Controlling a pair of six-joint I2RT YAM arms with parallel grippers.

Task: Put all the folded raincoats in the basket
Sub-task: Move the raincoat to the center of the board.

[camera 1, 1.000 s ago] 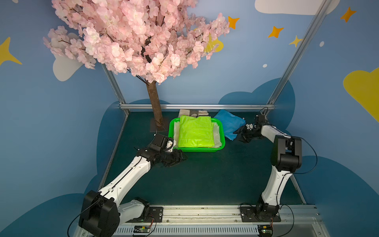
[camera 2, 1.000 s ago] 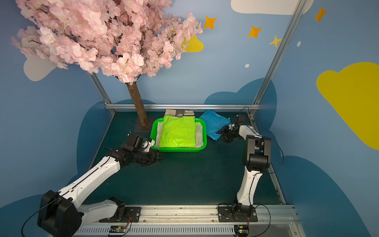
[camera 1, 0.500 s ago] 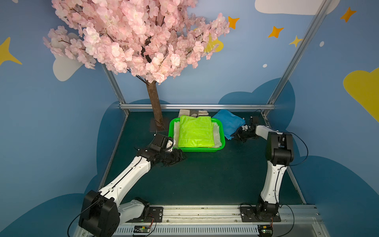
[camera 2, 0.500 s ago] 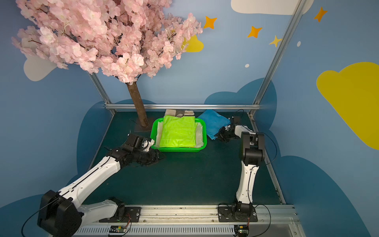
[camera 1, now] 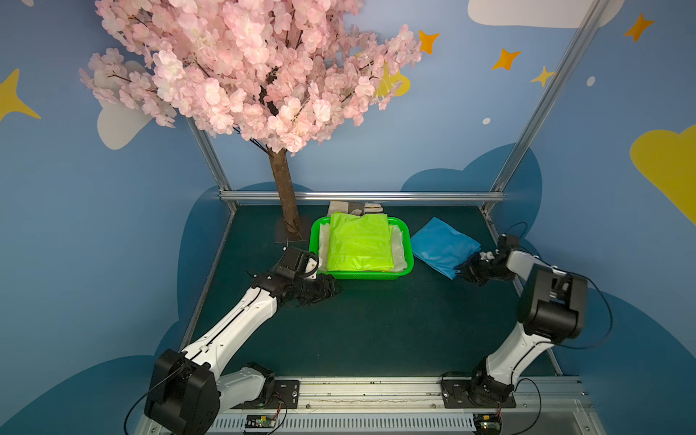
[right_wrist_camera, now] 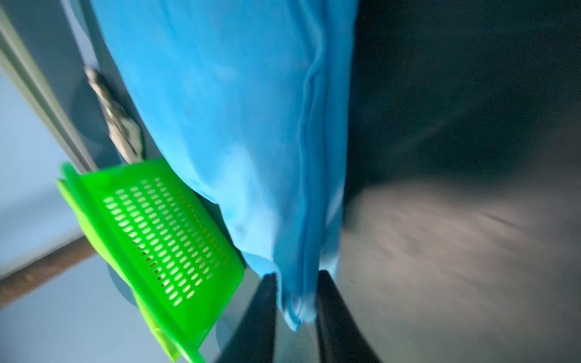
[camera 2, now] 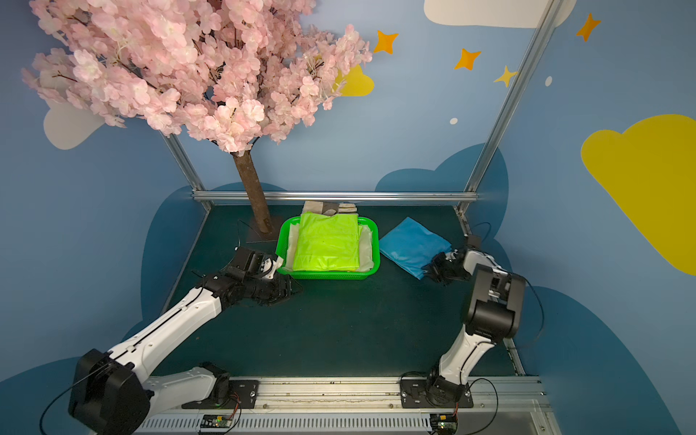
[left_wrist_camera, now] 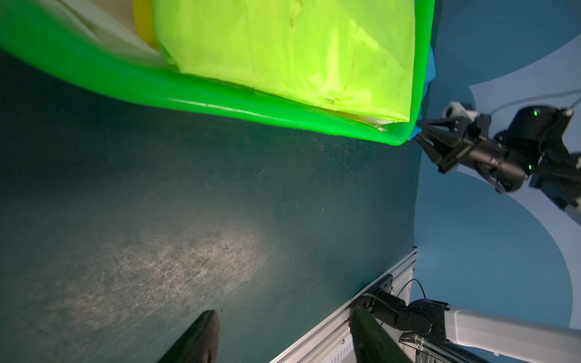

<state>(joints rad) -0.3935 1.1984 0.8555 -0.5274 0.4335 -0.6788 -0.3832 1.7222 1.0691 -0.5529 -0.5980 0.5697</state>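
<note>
Right wrist view alone shows right gripper (right_wrist_camera: 297, 314) closed on blue raincoat (right_wrist_camera: 235, 125) corner, holding it; left gripper (left_wrist_camera: 283, 311) apart, empty, near basket (left_wrist_camera: 125, 85).

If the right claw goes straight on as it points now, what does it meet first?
The folded blue plastic raincoat: its corner lies between the fingers of the right claw, so contact is immediate; they already hold it.
</note>
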